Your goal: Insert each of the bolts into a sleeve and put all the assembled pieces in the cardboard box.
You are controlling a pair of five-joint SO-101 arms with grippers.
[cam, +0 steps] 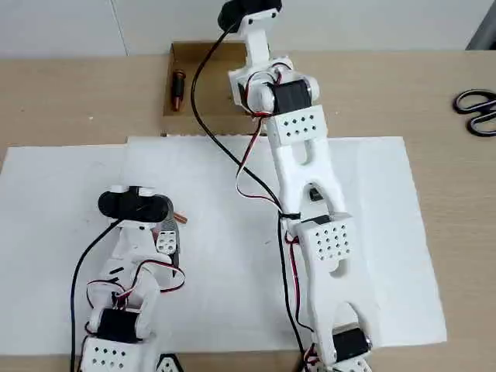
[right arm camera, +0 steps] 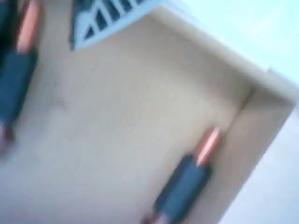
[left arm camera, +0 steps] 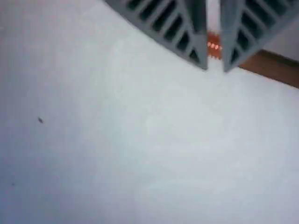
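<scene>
My left gripper (cam: 177,226) hovers over the white paper (cam: 217,256) at the near left, shut on an orange bolt (left arm camera: 214,46) whose tip (cam: 182,219) pokes out between the grey fingers (left arm camera: 187,32). My right gripper (cam: 236,89) is stretched out to the far side and hangs down into the cardboard box (cam: 203,116). One assembled piece (cam: 178,89), a dark sleeve with an orange bolt through it, lies by the box's left wall. The right wrist view has it (right arm camera: 184,186) near a corner, and a second sleeved bolt (right arm camera: 16,74) beside the gripper.
Scissors (cam: 477,111) lie on the bare wooden table (cam: 77,93) at the far right. The white paper covers the middle and near part of the table. Black and red cables trail along both arms.
</scene>
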